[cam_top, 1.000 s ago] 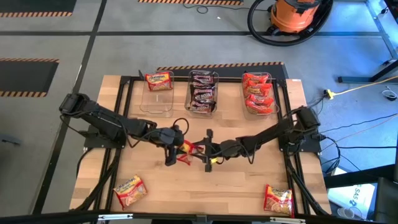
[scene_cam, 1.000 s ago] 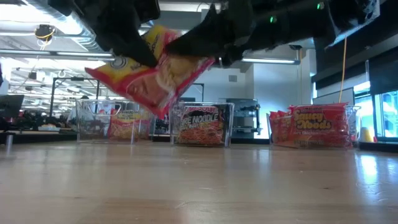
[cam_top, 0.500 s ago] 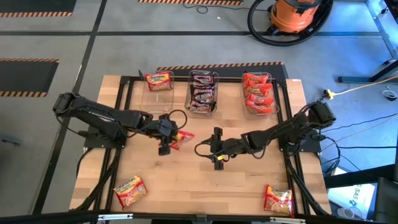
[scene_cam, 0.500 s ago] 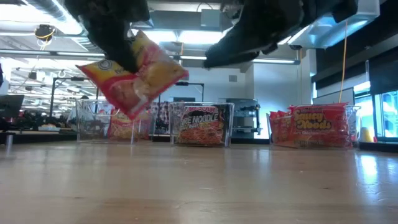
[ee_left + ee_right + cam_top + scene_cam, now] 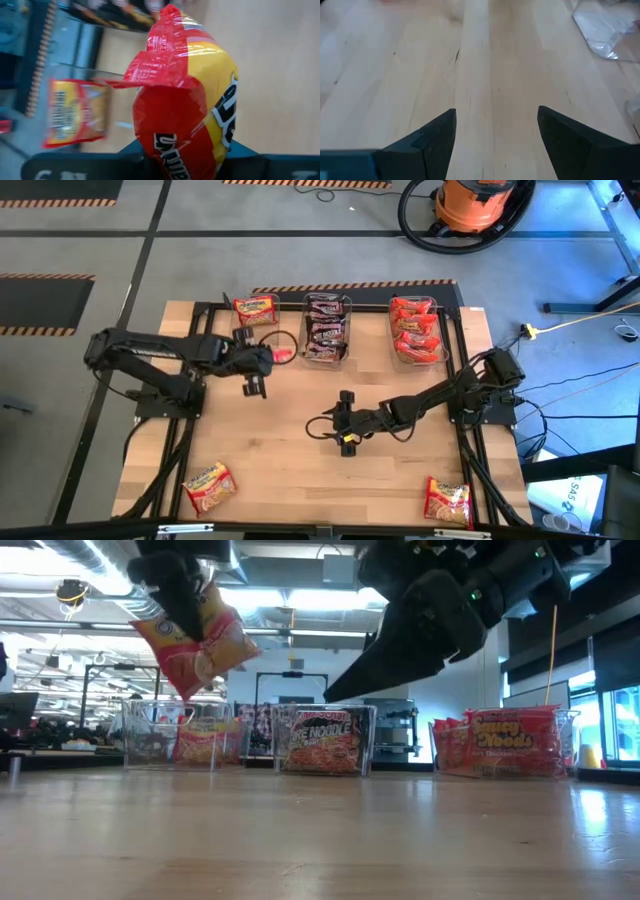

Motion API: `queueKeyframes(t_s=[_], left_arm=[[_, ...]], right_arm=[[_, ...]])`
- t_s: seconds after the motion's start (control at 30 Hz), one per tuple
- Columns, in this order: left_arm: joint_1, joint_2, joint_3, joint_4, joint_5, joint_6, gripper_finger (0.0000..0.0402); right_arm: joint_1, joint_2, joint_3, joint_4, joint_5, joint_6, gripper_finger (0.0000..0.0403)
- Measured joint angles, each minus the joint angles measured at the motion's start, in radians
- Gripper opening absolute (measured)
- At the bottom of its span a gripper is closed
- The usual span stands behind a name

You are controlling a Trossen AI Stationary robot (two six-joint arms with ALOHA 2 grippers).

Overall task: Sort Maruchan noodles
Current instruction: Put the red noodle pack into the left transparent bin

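While the yellow-red packet (image 5: 185, 100) is hanging in the air in the left gripper (image 5: 268, 356), pinched between its closed jaws, it is sitting just beside the left tub (image 5: 235, 345), not yet over it as far as I can tell. That tub is already holding one matching packet (image 5: 254, 308). The middle tub (image 5: 345, 330) is carrying the dark packets (image 5: 325, 330) and the right tub (image 5: 441, 340) the red ones (image 5: 415, 328). Two yellow-red packets are still lying on the table: one (image 5: 207, 485) near the front left corner, one (image 5: 447, 500) near the front right. The right gripper (image 5: 496, 130) is hovering mid-table with jaws apart, holding nothing. Judging by this, sorting is looking mostly done: one drop pending, two picks left.
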Motion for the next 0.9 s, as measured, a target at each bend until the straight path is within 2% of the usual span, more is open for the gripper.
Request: queueKeyframes(t_s=[0.23, 0.47, 0.7, 0.77, 0.9], left_arm=[[0.110, 0.000, 0.069, -0.020, -0.037, 0.158, 0.0060], [0.323, 0.000, 0.079, -0.020, -0.032, 0.313, 0.0059], [0.559, 0.022, 0.079, 0.058, 0.105, 0.558, 0.0058], [0.620, 0.043, 0.079, 0.081, 0.142, 0.599, 0.0058], [0.707, 0.109, 0.079, 0.088, 0.148, 0.618, 0.0058]], right_arm=[[0.000, 0.000, 0.000, 0.022, 0.000, -0.003, 0.0260], [0.000, 0.000, 0.000, -0.005, 0.001, -0.031, 0.0260], [-0.009, 0.000, 0.000, -0.010, 0.008, -0.128, 0.0260], [-0.018, 0.000, 0.000, -0.011, 0.000, -0.145, 0.0260], [-0.068, 0.000, 0.000, -0.028, -0.049, -0.158, 0.0260]])
